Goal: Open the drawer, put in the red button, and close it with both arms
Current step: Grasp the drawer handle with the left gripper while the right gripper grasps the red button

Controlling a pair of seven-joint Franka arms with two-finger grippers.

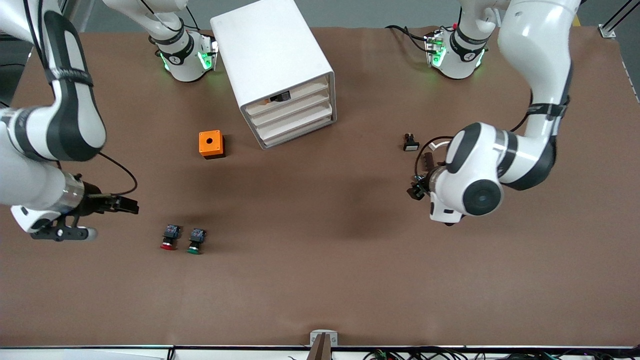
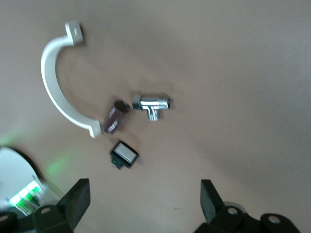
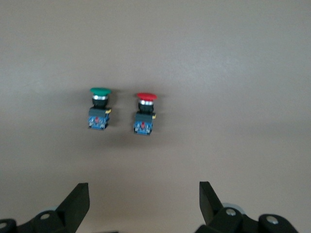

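Note:
The red button lies on the brown table beside the green-capped button, toward the right arm's end. In the right wrist view the red button and the green one lie ahead of my right gripper, which is open and empty. In the front view my right gripper hovers beside the red button, apart from it. The white drawer cabinet stands at the back, its drawers pushed in. My left gripper is open and empty over the table at the left arm's end; it also shows in the left wrist view.
An orange box with a hole sits beside the cabinet. Near my left gripper lie a small black-and-white switch, a brown piece, a chrome fitting and a white curved clamp.

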